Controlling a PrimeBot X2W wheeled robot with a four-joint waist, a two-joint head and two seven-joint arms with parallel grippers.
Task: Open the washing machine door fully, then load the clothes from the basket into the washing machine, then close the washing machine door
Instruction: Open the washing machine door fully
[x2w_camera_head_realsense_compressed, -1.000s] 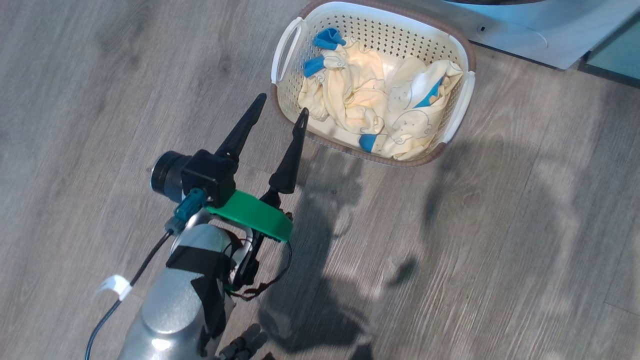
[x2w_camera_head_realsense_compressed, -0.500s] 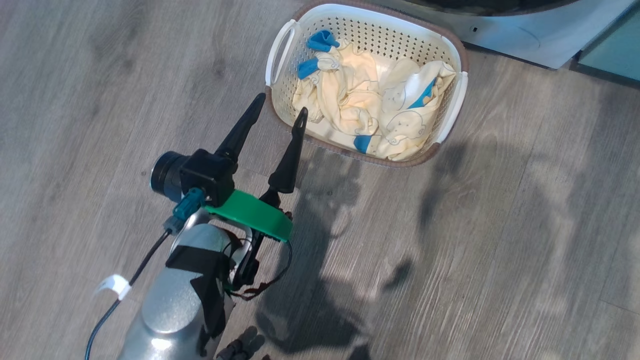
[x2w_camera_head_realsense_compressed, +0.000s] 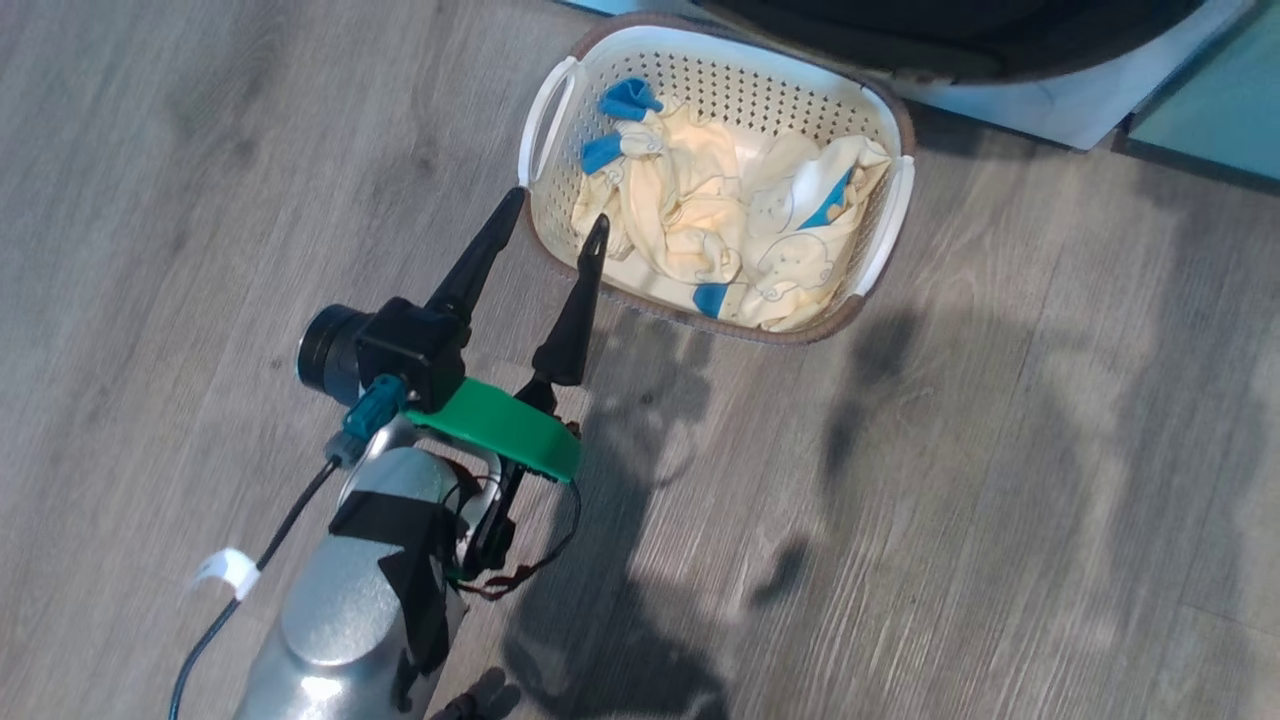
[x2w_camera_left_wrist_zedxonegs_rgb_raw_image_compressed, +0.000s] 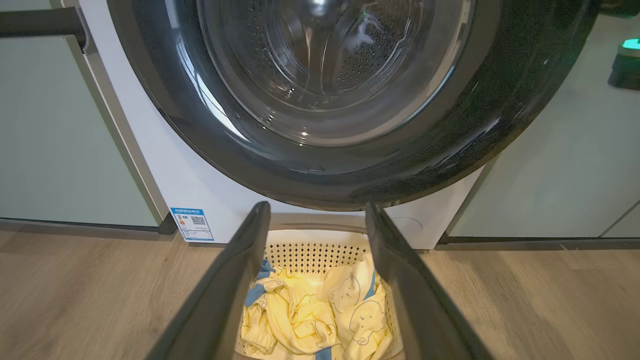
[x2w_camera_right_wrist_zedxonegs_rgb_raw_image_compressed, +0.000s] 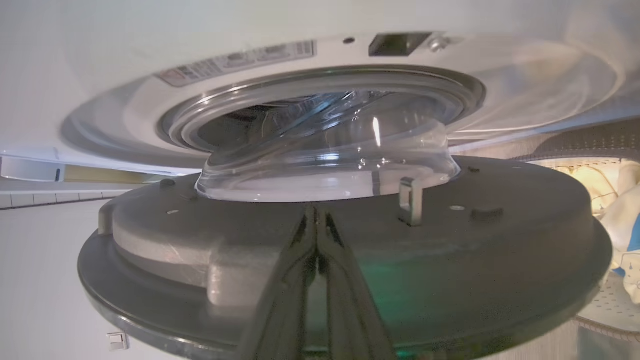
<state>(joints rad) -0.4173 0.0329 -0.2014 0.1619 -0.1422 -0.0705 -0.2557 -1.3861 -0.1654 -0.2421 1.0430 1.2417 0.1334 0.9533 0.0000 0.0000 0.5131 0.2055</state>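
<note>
Washing machine door (x2w_camera_head_realsense_compressed: 950, 30) showed as a black arc overhanging the far rim of the basket (x2w_camera_head_realsense_compressed: 740, 75), with the clothes (x2w_camera_head_realsense_compressed: 700, 215) heaped inside. Our left gripper (x2w_camera_head_realsense_compressed: 557, 208) stood spread wide and empty at the basket's near left corner.

From the left wrist, the clothes lay straight ahead between its jaws, with the door above them. The blue label (x2w_camera_left_wrist_zedxonegs_rgb_raw_image_compressed: 191, 224) on the washing machine (x2w_camera_left_wrist_zedxonegs_rgb_raw_image_compressed: 180, 175) carried a QR code, its text too small to read.

From the right wrist, our right gripper (x2w_camera_right_wrist_zedxonegs_rgb_raw_image_compressed: 315, 212), jaws pressed together on nothing, pointed squarely at the door's grey inner face, which lay crosswise and ajar. We judged this the nearer arm for pushing. A sticker (x2w_camera_right_wrist_zedxonegs_rgb_raw_image_compressed: 240, 60) above was unreadable.
</note>
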